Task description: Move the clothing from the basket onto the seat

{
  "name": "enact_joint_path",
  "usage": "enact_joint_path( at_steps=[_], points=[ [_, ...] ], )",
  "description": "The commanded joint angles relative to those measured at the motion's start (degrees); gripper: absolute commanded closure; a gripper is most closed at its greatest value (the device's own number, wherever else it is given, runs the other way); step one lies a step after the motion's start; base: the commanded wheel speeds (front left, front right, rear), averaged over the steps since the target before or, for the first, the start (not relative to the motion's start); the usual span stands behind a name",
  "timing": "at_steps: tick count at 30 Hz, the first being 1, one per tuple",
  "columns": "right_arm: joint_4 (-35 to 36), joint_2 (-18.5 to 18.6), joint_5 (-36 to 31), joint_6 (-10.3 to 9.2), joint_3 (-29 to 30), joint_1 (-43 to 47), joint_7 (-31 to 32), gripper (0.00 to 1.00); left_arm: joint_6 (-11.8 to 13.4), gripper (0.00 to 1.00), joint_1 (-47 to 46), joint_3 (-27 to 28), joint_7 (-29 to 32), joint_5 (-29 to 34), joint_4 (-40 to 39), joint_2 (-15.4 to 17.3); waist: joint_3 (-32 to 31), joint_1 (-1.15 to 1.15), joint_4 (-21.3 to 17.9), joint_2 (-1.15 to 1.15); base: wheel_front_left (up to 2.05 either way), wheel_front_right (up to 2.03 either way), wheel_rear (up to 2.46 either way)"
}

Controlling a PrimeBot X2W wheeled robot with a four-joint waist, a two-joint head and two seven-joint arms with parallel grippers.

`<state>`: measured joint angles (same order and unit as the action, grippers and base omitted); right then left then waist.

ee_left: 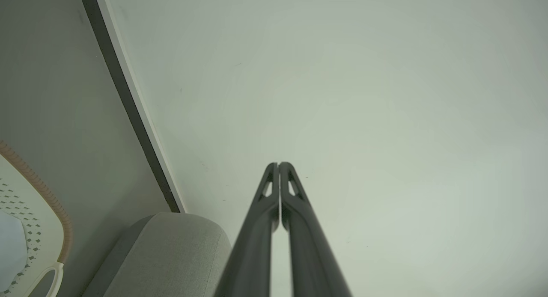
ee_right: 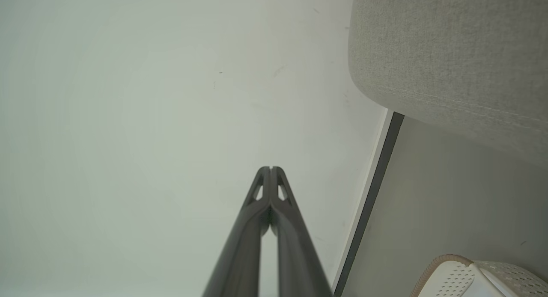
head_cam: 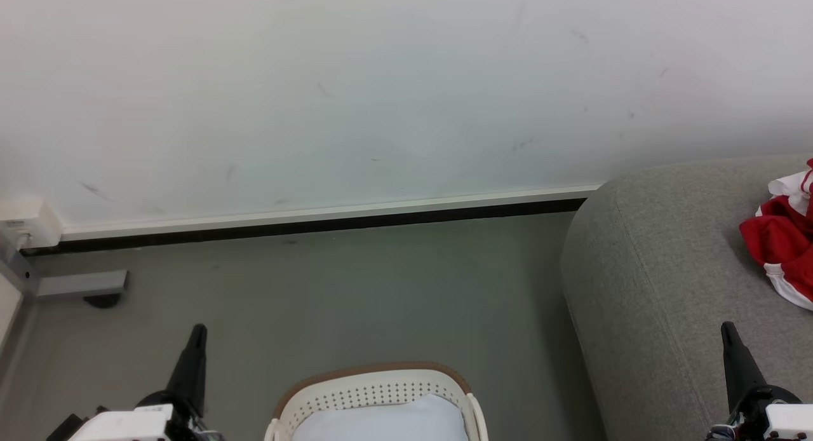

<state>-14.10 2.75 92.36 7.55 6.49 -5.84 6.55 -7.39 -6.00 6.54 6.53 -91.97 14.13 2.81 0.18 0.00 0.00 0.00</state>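
The cream basket (head_cam: 375,390) with its brown rim stands on the floor at the bottom centre of the head view; inside it I see a pale bluish-white surface and no red cloth. It also shows as the basket (ee_left: 25,228) and the basket (ee_right: 479,275) in the wrist views. A red and white garment (head_cam: 784,241) lies on the grey seat (head_cam: 660,288) at the right edge. My left gripper (head_cam: 199,330) is shut at the lower left, fingertips together (ee_left: 278,165), holding nothing. My right gripper (head_cam: 726,326) is shut over the seat's front, tips pressed (ee_right: 270,168), holding nothing.
A white wall with a white and black skirting (head_cam: 317,218) runs behind the grey floor. A white socket box (head_cam: 22,222) and a grey bracket (head_cam: 82,283) sit at the far left. Open floor (head_cam: 356,288) lies between the basket and the wall.
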Motion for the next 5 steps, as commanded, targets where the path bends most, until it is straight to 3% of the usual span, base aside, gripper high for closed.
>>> enact_joint_path(
  at_steps=[1,5],
  points=[
    [0.27,0.23,0.12,-0.12,0.21,-0.69,0.15,1.00,-0.30,1.00,-0.49,0.13,0.21,-0.81,-0.20,0.10,0.00,0.00,0.00,0.00,0.00,0.00,0.00],
    [0.27,0.23,0.13,-0.12,0.21,-0.69,0.15,1.00,-0.29,1.00,-0.49,0.13,0.21,-0.81,-0.20,0.10,0.00,0.00,0.00,0.00,0.00,0.00,0.00]
  ],
)
